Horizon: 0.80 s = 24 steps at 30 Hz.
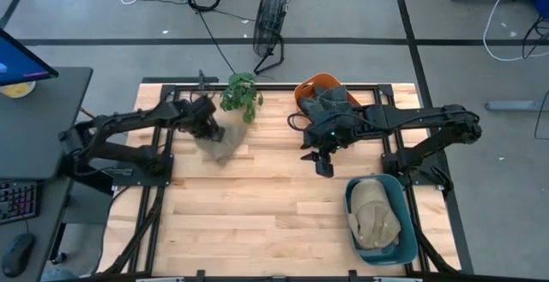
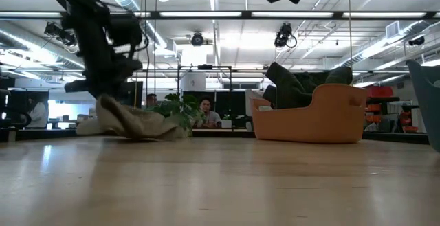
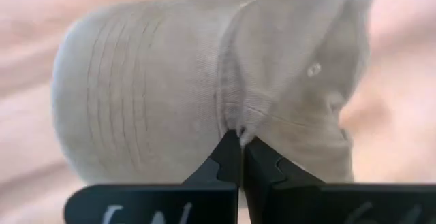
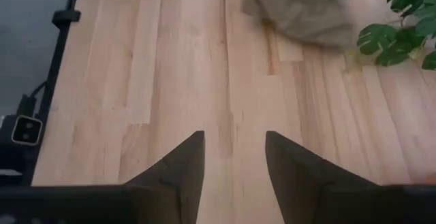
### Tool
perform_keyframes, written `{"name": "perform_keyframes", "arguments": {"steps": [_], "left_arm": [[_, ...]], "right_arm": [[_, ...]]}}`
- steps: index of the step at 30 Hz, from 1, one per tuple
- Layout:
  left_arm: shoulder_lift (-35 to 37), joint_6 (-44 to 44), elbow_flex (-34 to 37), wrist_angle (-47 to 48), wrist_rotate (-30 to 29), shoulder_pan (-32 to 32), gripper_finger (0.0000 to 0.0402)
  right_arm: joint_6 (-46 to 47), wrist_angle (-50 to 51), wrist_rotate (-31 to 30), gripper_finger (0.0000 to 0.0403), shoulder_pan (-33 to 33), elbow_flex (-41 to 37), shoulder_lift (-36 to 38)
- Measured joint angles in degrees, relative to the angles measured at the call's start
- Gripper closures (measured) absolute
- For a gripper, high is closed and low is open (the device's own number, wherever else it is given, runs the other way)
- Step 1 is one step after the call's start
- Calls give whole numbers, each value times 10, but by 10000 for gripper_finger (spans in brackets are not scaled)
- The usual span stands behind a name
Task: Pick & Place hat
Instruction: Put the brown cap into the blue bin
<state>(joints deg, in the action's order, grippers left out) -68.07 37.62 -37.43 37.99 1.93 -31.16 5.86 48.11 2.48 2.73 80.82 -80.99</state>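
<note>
A beige cap (image 1: pixel 221 147) is held just above the wooden table near its far left, beside a small green plant (image 1: pixel 241 94). In the low view the beige cap (image 2: pixel 130 124) is crumpled, its lower part just above the tabletop. My left gripper (image 1: pixel 208 129) is over it, shut on its fabric (image 3: pixel 238 130). My right gripper (image 1: pixel 324 164) hovers open above the table's middle right, touching nothing; the cap (image 4: pixel 300 9) shows far ahead of it. Another beige hat (image 1: pixel 375 213) lies in a blue bin. My left gripper pinches a fold of the cap's fabric where brim and crown meet (image 3: pixel 235 125), between its two fingertips (image 3: pixel 228 157). It comes from above, slanting down. The cap hangs crumpled below the fingers, its lower part just clear of the table (image 2: pixel 137 135).
An orange bin (image 1: pixel 319 93) with dark hats stands at the far edge; a blue bin (image 1: pixel 408 245) stands at the near right. The plant sits close to the cap's far side. Bare wood (image 1: pixel 257 205) spreads across the table's middle and near left.
</note>
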Motion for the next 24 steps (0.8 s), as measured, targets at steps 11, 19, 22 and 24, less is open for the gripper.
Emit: {"name": "perform_keyframes", "arguments": {"steps": [11, 19, 22, 24], "left_arm": [[78, 55, 0, -112, 41, 255, 398], [31, 62, 0, -298, -68, 375, 398], [9, 47, 0, -345, -84, 400, 399], [-2, 33, 0, -369, -99, 415, 399]], "right_arm": [[-5, -144, 2, 243, 0, 0, -51], [-36, -275, 31, 243, 16, 0, -145], [-47, -300, 31, 243, 21, 0, -167], [-48, -297, 31, 243, 21, -1, -175]]}}
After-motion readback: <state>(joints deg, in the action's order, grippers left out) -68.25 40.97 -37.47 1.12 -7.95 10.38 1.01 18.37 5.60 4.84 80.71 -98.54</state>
